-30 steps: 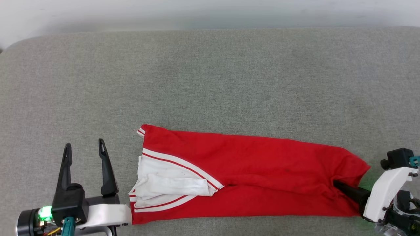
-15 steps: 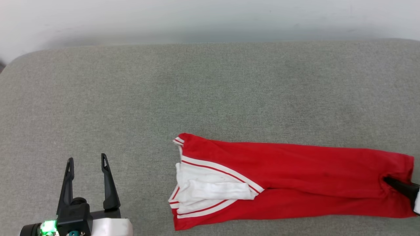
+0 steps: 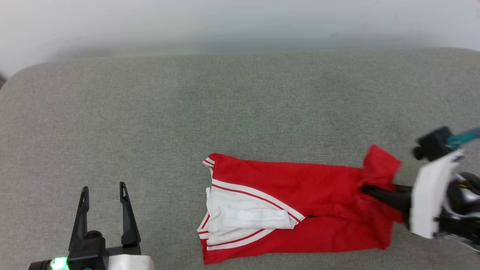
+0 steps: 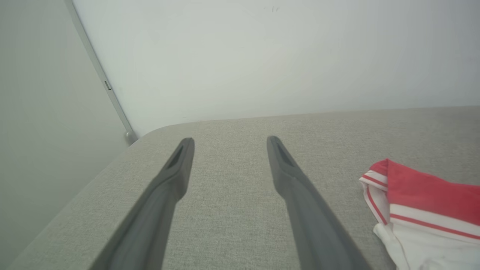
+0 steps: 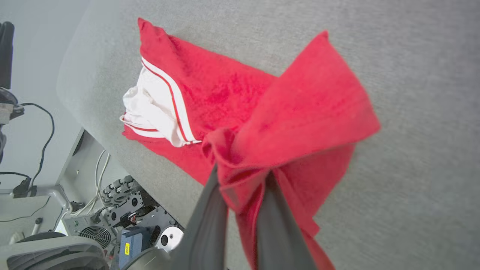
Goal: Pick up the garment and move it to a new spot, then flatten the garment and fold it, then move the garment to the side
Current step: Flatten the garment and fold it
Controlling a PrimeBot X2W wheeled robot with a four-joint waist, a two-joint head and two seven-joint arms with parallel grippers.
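Shirt (image 3: 311, 195) lies folded lengthwise on the grey pad (image 3: 150, 112), nr its front edge. Our right claw (image 3: 364, 188) is pinched on the hem end, raised; left claw (image 3: 103, 188) gapes wide w/ nothing. Soft, light, floppy, we reckon: grab corners/hems, not the middle.

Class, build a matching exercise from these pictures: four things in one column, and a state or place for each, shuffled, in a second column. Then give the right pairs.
Column one
1. left claw with two long dark fingers
2. right claw with two long dark fingers
3. white short sleeve with red-striped trim
4. grey woven fabric surface

Column two
A. shut on the lifted end of the red jersey T-shirt
B. lies beneath the shirt
C. open, over bare fabric
D. folded onto the shirt's left end

Pairs: 1-C, 2-A, 3-D, 4-B
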